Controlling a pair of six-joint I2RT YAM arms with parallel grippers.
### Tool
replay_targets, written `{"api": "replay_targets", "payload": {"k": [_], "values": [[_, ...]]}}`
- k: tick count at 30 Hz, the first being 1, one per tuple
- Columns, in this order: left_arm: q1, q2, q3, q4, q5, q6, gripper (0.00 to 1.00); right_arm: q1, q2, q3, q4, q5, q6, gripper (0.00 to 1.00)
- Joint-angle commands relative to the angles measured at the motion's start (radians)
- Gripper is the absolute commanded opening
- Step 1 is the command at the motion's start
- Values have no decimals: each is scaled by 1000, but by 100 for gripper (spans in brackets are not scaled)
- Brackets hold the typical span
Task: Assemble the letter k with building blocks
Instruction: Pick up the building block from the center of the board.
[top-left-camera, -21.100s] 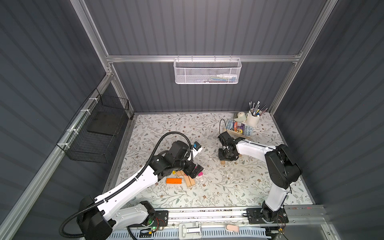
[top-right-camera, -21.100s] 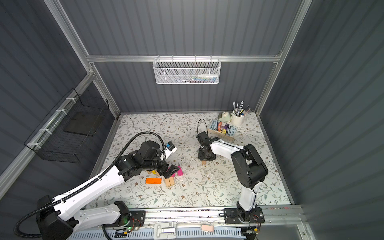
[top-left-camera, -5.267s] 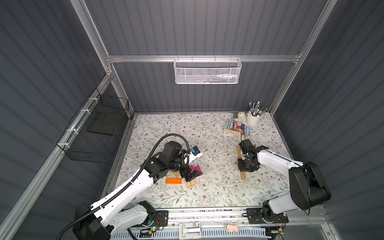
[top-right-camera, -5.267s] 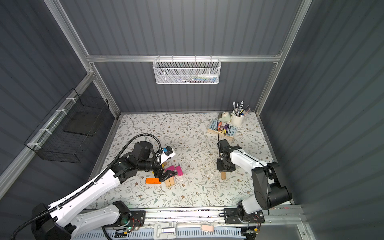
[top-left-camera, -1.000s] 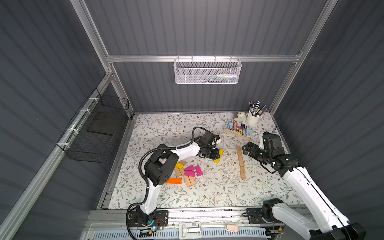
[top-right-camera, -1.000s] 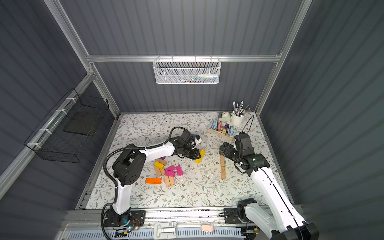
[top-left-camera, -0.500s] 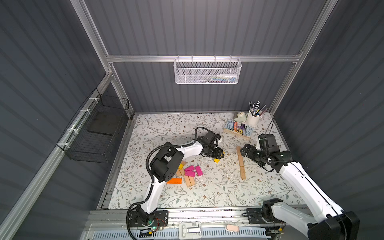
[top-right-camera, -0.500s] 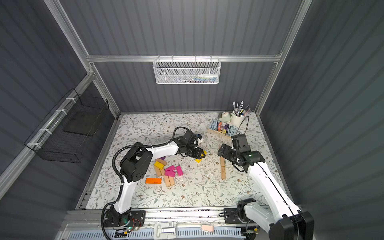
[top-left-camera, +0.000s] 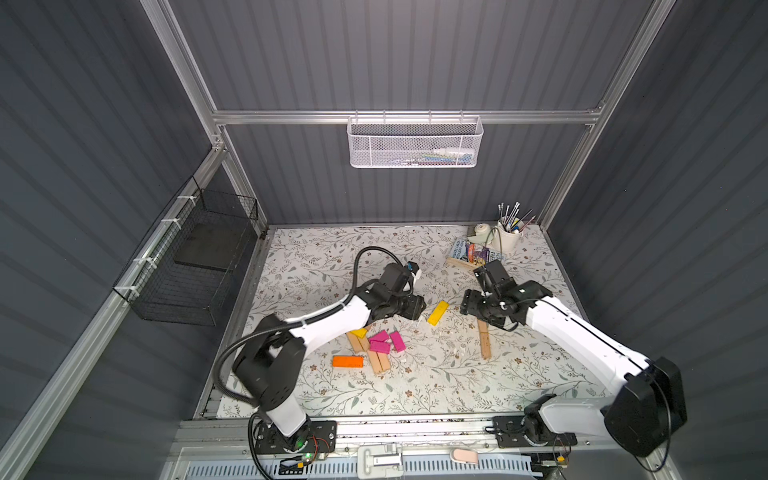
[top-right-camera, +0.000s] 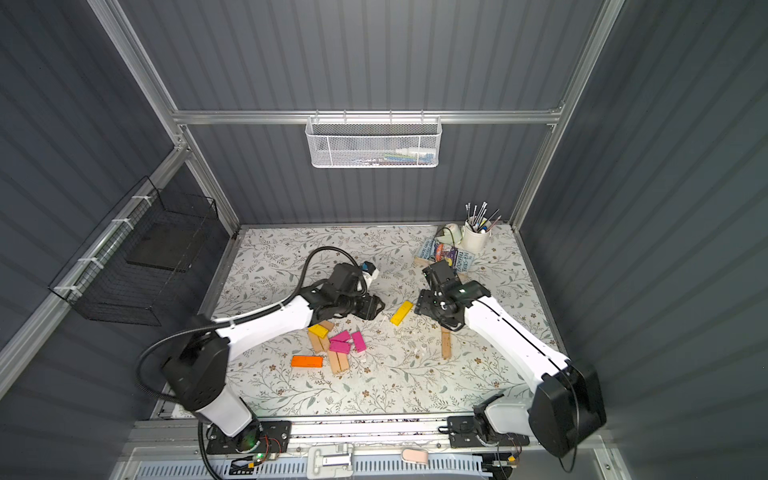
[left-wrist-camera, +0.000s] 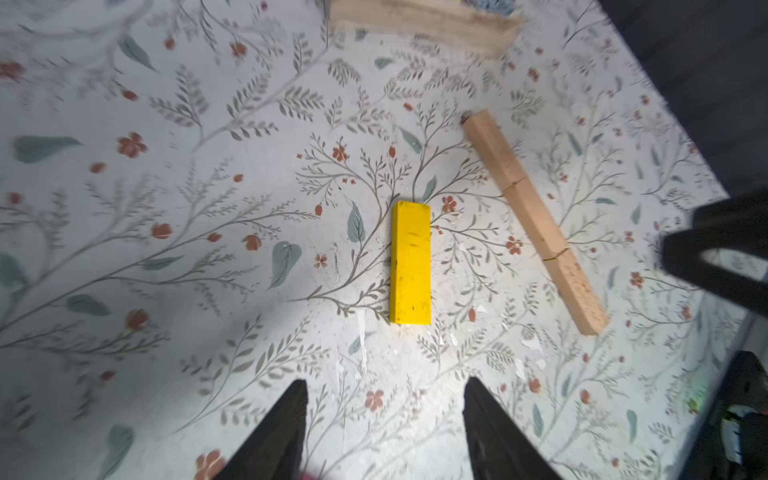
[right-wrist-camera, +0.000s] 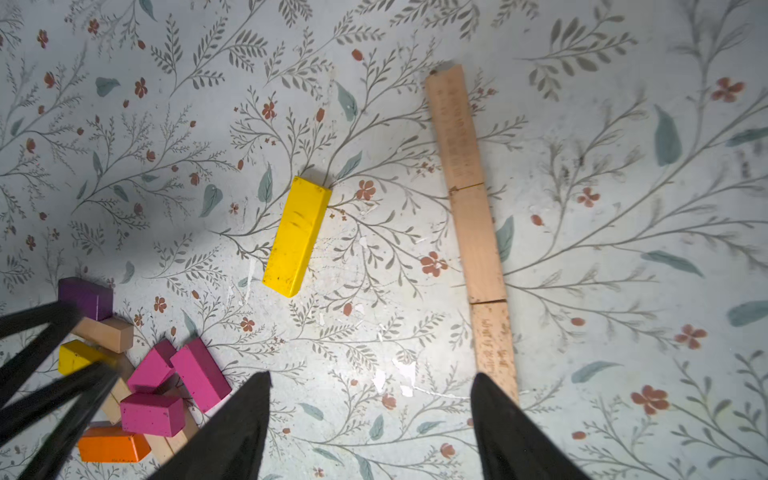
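A floral-patterned mat (top-left-camera: 415, 386) covers the table inside a booth of grey ribbed walls. A white mesh basket (top-left-camera: 414, 143) hangs on the back rail and a black wire basket (top-left-camera: 195, 266) on the side. A cup of tools (top-left-camera: 509, 237) and a wooden book tray (top-left-camera: 457, 262) sit in the far corner.

A yellow block (top-left-camera: 438, 312) lies flat and alone between the left gripper (top-left-camera: 417, 309) and the right gripper (top-left-camera: 467, 307). The pile of coloured blocks (top-left-camera: 374, 345) lies nearer the front.

Both wrist views show black fingers spread apart and empty. The right wrist view shows the tan line (right-wrist-camera: 473, 232) as three bars end to end, and a purple block (right-wrist-camera: 85, 297). In both top views the right arm covers the line's far end
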Motion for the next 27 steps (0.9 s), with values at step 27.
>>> {"api": "replay_targets", "payload": {"k": [27], "values": [[2, -532, -187, -399, 102, 460, 95, 103, 614, 352, 15, 70, 123, 59]]}}
